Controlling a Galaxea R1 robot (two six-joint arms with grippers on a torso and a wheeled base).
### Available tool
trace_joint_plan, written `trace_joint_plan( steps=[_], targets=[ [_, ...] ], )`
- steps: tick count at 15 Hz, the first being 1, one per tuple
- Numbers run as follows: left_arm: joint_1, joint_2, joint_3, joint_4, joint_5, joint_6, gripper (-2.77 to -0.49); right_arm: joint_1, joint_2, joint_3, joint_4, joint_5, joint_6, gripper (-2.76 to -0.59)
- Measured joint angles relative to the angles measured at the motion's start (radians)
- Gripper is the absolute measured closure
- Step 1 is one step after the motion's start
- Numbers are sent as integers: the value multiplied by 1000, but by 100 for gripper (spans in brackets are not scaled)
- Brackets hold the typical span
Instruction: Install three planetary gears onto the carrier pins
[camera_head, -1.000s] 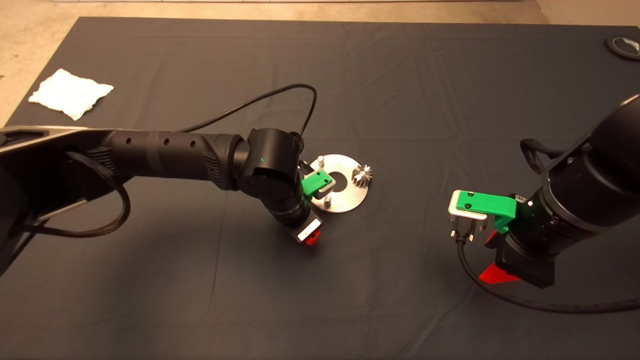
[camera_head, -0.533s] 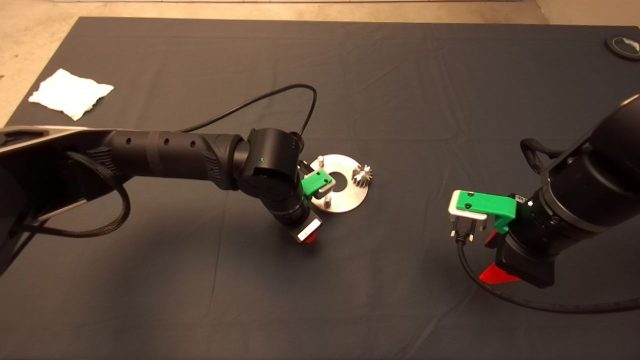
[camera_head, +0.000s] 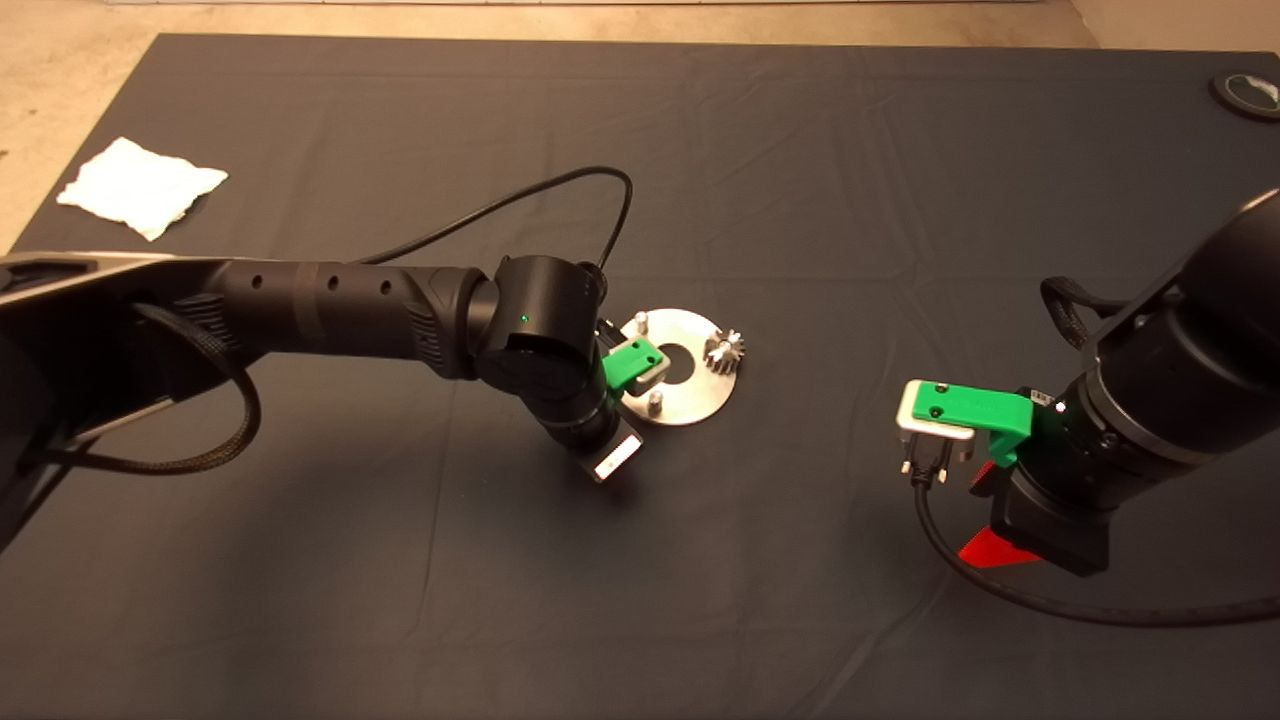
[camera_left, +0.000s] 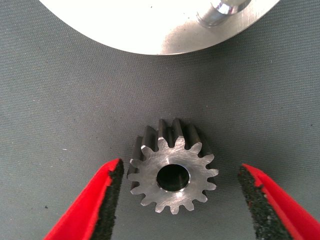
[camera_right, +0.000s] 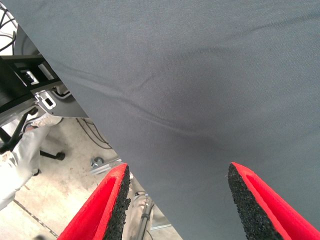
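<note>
The silver disc (camera_head: 690, 400) lies mid-mat. One planetary gear (camera_head: 724, 350) sits on its right-hand pin. Two carrier pins (camera_head: 641, 322) (camera_head: 655, 401) stand bare. My left gripper (camera_head: 615, 465) points down just in front of the disc. Its fingers are hidden under the wrist in the head view. In the left wrist view it is open (camera_left: 180, 167), with a second gear (camera_left: 172, 172) lying flat on the mat between the pads, untouched. The disc's edge (camera_left: 160, 30) and a pin (camera_left: 225, 7) lie just beyond. A third gear is out of view. My right gripper (camera_head: 985, 520) is open and empty at the lower right.
A white cloth (camera_head: 140, 187) lies at the mat's far left corner. A round black object (camera_head: 1248, 95) sits at the far right corner. A black cable (camera_head: 520, 205) loops above the left arm. The right wrist view shows the mat's edge (camera_right: 100, 125) and the floor past it.
The left gripper has shifted very slightly. Its red fingertip, visible below the wrist earlier, no longer shows in the head view. The right arm has not moved.
</note>
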Motion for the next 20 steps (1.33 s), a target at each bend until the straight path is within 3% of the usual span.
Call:
trace_joint_plan(
  steps=[7,20],
  targets=[
    [0,0,0,19,0,0,-124,0,0,0,0,0,0,-144],
    [6,-5,0,24,0,0,-110,0,0,0,0,0,0,-144]
  ],
)
